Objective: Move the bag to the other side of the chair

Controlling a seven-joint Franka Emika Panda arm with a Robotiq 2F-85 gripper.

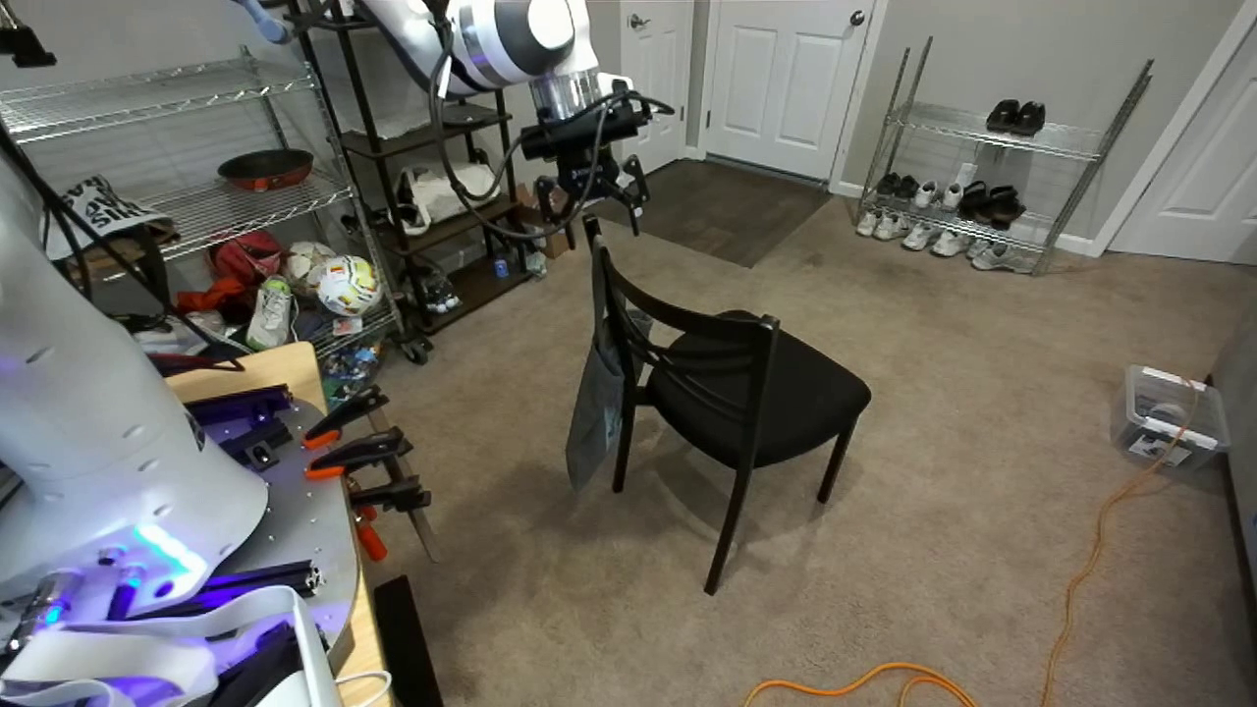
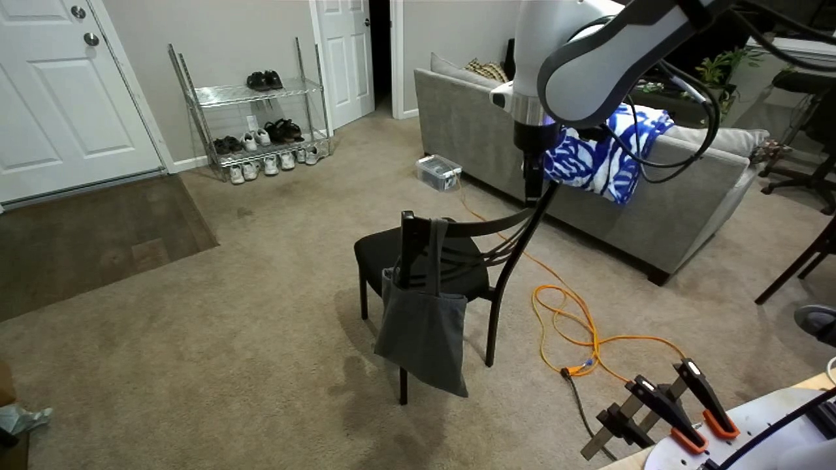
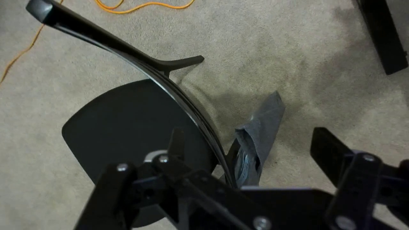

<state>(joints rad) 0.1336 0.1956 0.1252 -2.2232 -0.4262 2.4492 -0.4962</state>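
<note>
The grey bag [image 2: 421, 333] hangs by its handles from one end of the black chair's backrest, its body dangling outside the seat. In an exterior view the bag [image 1: 594, 407] shows edge-on beside the chair [image 1: 786, 403]. My gripper [image 1: 597, 221] points down above the backrest, its jaws wide apart and holding nothing. Seen from another angle, the gripper [image 2: 533, 196] is side-on, so its gap is hidden there. Looking down in the wrist view, the bag [image 3: 266, 118] lies below the gap of the gripper [image 3: 248, 131], with the seat [image 3: 137, 118] at left. The gripper's body covers the bag's handles there.
Wire shelving [image 1: 236, 196] and a dark rack [image 1: 393, 167] stand along the wall. A grey couch [image 2: 653, 228] is past the chair, with an orange cord [image 2: 588, 326] on the carpet. Clamps [image 1: 368, 452] jut from the robot's table edge. A clear box [image 1: 1169, 412] sits farther off.
</note>
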